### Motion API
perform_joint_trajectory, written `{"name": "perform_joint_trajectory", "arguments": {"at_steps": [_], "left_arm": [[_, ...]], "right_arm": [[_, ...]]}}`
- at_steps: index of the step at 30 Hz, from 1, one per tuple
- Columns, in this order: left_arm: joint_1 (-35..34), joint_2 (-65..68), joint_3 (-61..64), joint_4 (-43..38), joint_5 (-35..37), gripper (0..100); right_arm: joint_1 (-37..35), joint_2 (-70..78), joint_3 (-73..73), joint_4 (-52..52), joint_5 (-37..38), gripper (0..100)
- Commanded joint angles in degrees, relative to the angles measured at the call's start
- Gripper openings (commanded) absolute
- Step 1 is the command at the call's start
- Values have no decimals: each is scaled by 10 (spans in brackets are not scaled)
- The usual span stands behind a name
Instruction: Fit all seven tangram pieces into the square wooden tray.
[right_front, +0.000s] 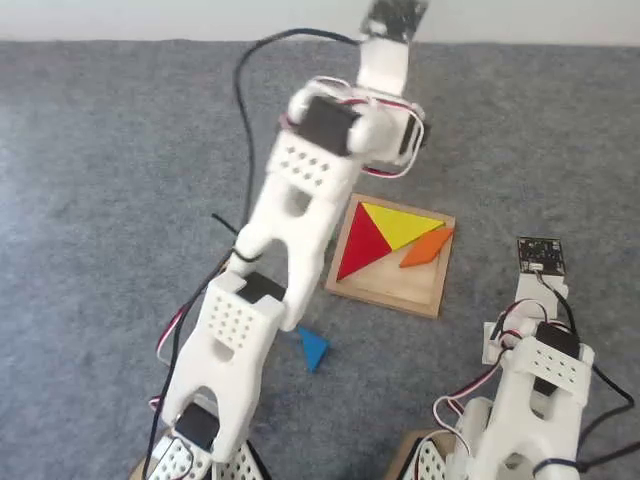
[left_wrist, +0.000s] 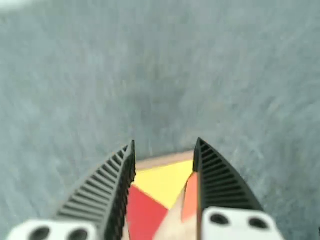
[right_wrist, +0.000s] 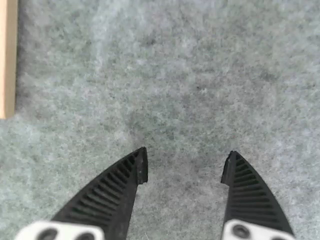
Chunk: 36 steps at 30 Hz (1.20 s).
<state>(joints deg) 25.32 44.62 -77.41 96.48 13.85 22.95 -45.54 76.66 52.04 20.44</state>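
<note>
Three pieces (right_front: 362, 248) seated in tray (right_front: 392, 292). My left gripper (left_wrist: 165, 146), part open and empty above, could knock the orange piece (right_front: 425, 247) askew descending.

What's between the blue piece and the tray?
Nothing visible: bare carpet runs from the blue piece to the near edge of the tray. The left arm stands just beside the piece, on the side away from the tray.
</note>
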Motion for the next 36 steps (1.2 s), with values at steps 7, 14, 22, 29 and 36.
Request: {"name": "perform_joint_trajectory", "arguments": {"at_steps": [7, 14, 22, 29, 36], "left_arm": [[-11, -62, -12, 45, -49, 173], [-8, -227, 120, 46, -45, 173], [-2, -484, 796, -179, -103, 150], [40, -643, 1222, -657, -139, 242], [103, -474, 1147, -659, -131, 246]], "right_arm": [[-6, -16, 0, -8, 6, 248], [-6, -12, 0, -29, 6, 248], [-7, -16, 8, -32, 6, 248], [-7, -16, 10, -32, 6, 248], [-7, -16, 10, -32, 6, 248]]}}
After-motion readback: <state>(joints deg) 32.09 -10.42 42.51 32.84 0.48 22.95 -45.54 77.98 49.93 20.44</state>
